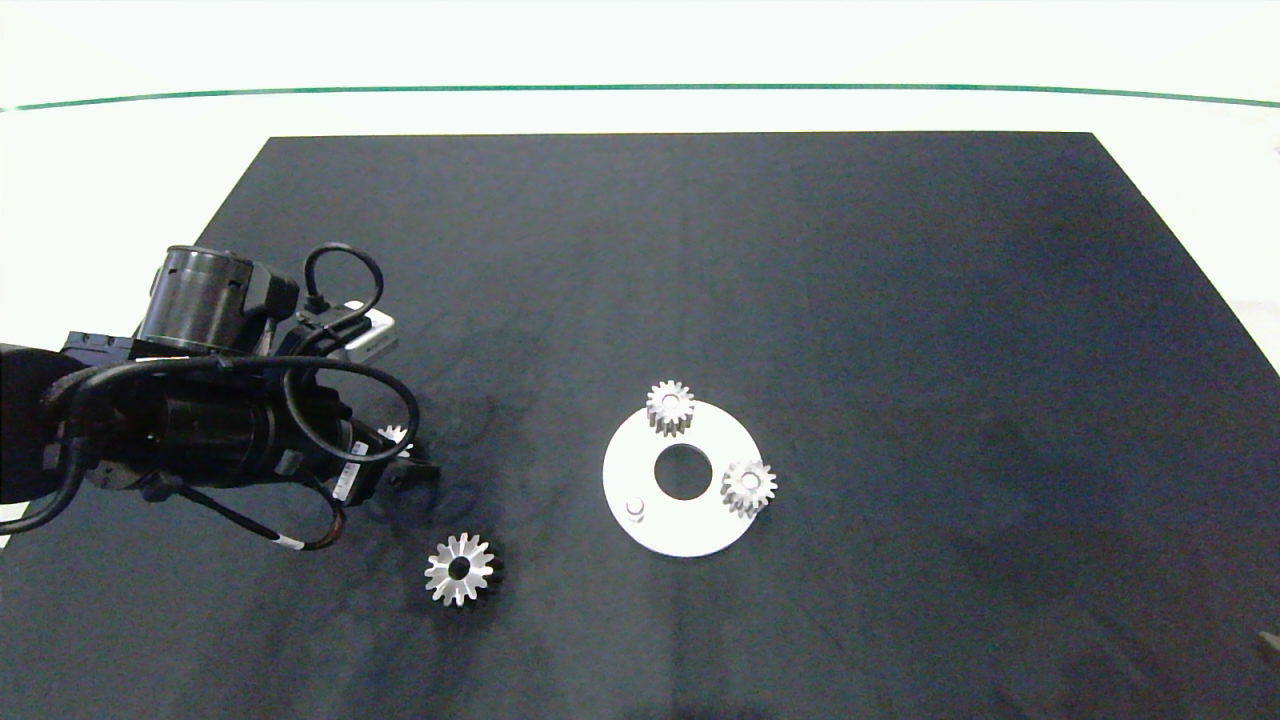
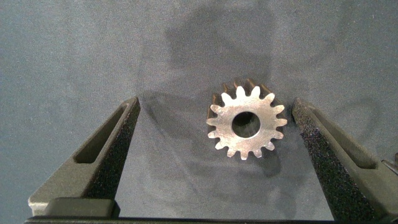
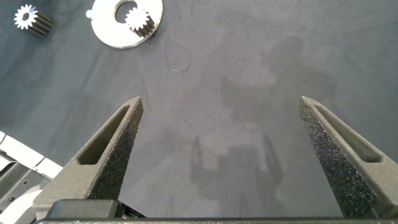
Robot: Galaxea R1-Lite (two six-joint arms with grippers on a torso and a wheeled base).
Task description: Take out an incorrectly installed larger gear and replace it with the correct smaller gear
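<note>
The larger gear (image 1: 460,568) lies flat on the black cloth, off the white round plate (image 1: 690,535), and also shows as the larger gear (image 3: 28,18) in the right wrist view. One peg (image 1: 634,507) on the plate is bare. A smaller gear (image 2: 247,126) lies on the cloth between the fingers of my left gripper (image 2: 216,104), which is open and not touching it. From above, only an edge of this smaller gear (image 1: 395,435) peeks out beside the left wrist. My right gripper (image 3: 221,102) hangs open over bare cloth, holding nothing.
Two other small gears (image 1: 670,405) (image 1: 748,487) sit on the plate around its centre hole. The black cloth (image 1: 900,300) covers the table, with white surface beyond its edges.
</note>
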